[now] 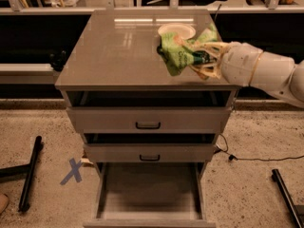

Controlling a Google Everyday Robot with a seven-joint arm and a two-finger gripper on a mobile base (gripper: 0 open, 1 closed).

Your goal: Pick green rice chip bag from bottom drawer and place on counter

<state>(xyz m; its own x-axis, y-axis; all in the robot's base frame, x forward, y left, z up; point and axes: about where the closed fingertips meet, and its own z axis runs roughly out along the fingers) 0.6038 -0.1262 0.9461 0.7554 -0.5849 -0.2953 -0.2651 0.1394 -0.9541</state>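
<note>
Over counter (114, 56) | gripper (200, 60) grasping chip bag (173, 56), poss. touching bowl (176, 30) | bottom drawer (149, 194) open

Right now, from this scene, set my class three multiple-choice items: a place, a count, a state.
1. Where is the green rice chip bag? A on the floor; B over the counter, in the gripper; C behind the cabinet.
2. How many black handles show? A two; B four; C none.
3. The bottom drawer is: A shut; B pulled open; C taken out.
Key: B, the jaws are closed on the bag above the counter's right side; A, both sit above the open drawer; B, its floor shows.
</note>
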